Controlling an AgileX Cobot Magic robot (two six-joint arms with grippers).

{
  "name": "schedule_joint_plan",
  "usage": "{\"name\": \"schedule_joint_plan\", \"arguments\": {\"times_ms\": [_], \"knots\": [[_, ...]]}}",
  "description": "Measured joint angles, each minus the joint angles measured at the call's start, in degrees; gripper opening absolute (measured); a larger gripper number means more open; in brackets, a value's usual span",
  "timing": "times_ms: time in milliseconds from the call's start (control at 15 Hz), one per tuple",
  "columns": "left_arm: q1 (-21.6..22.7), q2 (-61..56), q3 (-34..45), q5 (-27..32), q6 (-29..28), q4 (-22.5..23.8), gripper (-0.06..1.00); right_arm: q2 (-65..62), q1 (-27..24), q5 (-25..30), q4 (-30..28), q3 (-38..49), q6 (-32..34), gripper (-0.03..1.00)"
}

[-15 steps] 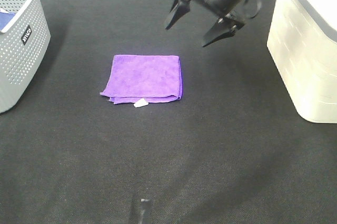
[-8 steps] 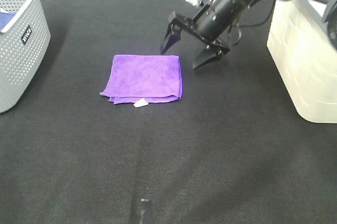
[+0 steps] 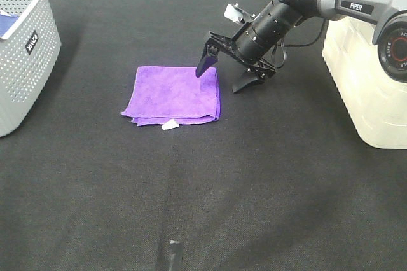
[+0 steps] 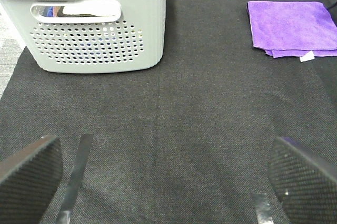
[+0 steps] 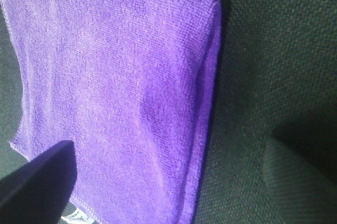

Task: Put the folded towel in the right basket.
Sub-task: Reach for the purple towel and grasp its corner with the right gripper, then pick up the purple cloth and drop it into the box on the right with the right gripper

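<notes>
The folded purple towel point(image 3: 173, 94) lies flat on the black mat, with a small white tag at its near edge. My right gripper point(image 3: 221, 79) is open and low over the towel's right edge. One finger point(image 3: 203, 67) is over the towel's far right corner, the other point(image 3: 241, 84) over the mat beside it. In the right wrist view the towel point(image 5: 116, 92) fills the left and middle of the frame, with bare mat at the right. The right basket point(image 3: 365, 80) is cream white, at the right edge. My left gripper point(image 4: 168, 182) is open and empty, far from the towel point(image 4: 292, 24).
A grey perforated basket point(image 3: 25, 48) stands at the left edge with blue and white cloth inside; it also shows in the left wrist view point(image 4: 95, 34). The black mat point(image 3: 191, 182) covers the table. A small dark part point(image 3: 173, 255) pokes in at the bottom edge.
My right gripper came down and forward from above the mat's back to the towel's right edge, staying open. The towel has not moved.
</notes>
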Motion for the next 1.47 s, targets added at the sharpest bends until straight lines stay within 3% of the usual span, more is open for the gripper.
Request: {"name": "schedule_joint_plan", "arguments": {"times_ms": [333, 600, 733, 933, 1000, 1200, 1333, 1467], "knots": [[0.0, 0.0, 0.0, 0.0, 0.0, 0.0, 0.99, 1.8, 0.3, -2.3, 4.4, -0.6, 0.0, 0.88], [0.0, 0.0, 0.0, 0.0, 0.0, 0.0, 0.99, 3.8, 6.8, -6.5, 5.7, -1.5, 0.0, 0.79], [0.0, 0.0, 0.0, 0.0, 0.0, 0.0, 0.99, 4.5, 8.8, -7.8, 5.8, -1.6, 0.0, 0.64], [0.0, 0.0, 0.0, 0.0, 0.0, 0.0, 0.99, 5.2, 9.2, -8.1, 3.2, -2.6, 0.1, 0.22], [0.0, 0.0, 0.0, 0.0, 0.0, 0.0, 0.99, 5.4, 9.2, -7.2, 1.7, -3.9, 0.1, 0.13], [0.0, 0.0, 0.0, 0.0, 0.0, 0.0, 0.99, 6.6, 9.5, -3.6, -1.4, -8.4, 0.1, 0.13], [0.0, 0.0, 0.0, 0.0, 0.0, 0.0, 0.99, 7.9, 9.5, 7.3, -5.5, -18.5, 0.5, 0.13], [0.0, 0.0, 0.0, 0.0, 0.0, 0.0, 0.99, 6.1, 9.1, 9.7, -6.5, -27.2, 2.5, 0.13]]}}
